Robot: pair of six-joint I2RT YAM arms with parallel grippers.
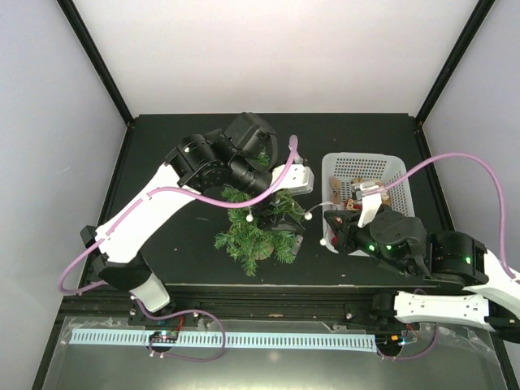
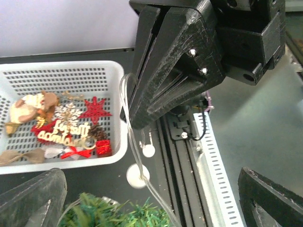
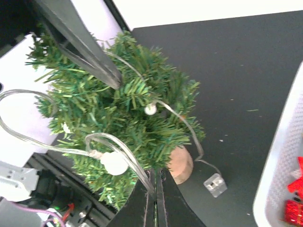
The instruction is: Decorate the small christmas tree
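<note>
Your left end effector (image 2: 151,179) is released, its matte black fingers (image 2: 33,201) spread wide just over the small christmas tree (image 3: 128,109), a bristly dark green cone on a round brown base. Your right end effector (image 3: 154,201) is clenched on the clear light string (image 3: 113,163) with its round white bulbs, just clear of the tree. The perforated white basket (image 2: 66,75) sits ahead of the left end effector.

- One small christmas tree (image 1: 253,236).
- One white basket (image 1: 363,158).
- One light string (image 3: 113,163), with three white bulbs (image 1: 248,218) showing from above.
- In the basket:
  - one red star (image 2: 94,109)
  - one white snowflake (image 2: 68,113)
  - one pine cone (image 2: 98,131)
  - one red gift box (image 2: 103,147)
  - one gold script sign (image 2: 64,132)
  - two bows (image 2: 75,152)
</note>
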